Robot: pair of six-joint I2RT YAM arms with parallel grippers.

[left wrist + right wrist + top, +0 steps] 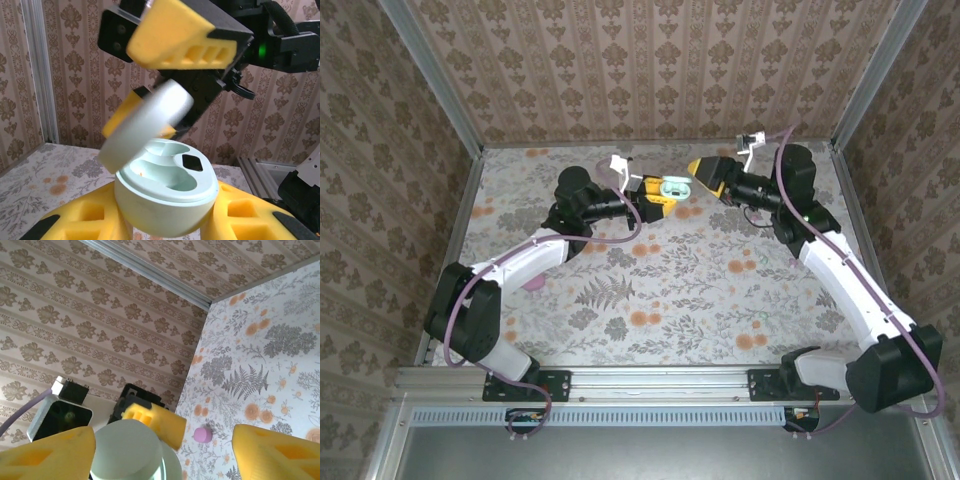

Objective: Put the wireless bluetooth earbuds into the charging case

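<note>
- Left jaws are clamped on the case, held above the surface, lid raised, wells seemingly empty.
- Right jaws are spread wide either side of the lid, gripping nothing.
- Step judged: case still open; the lid must be closed next.

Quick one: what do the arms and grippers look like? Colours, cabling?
The left arm and right arm have white link shells and black joints, each with a lilac cable looped outside. The left gripper and right gripper carry chunky yellow fingers with cut-out pockets.
</note>
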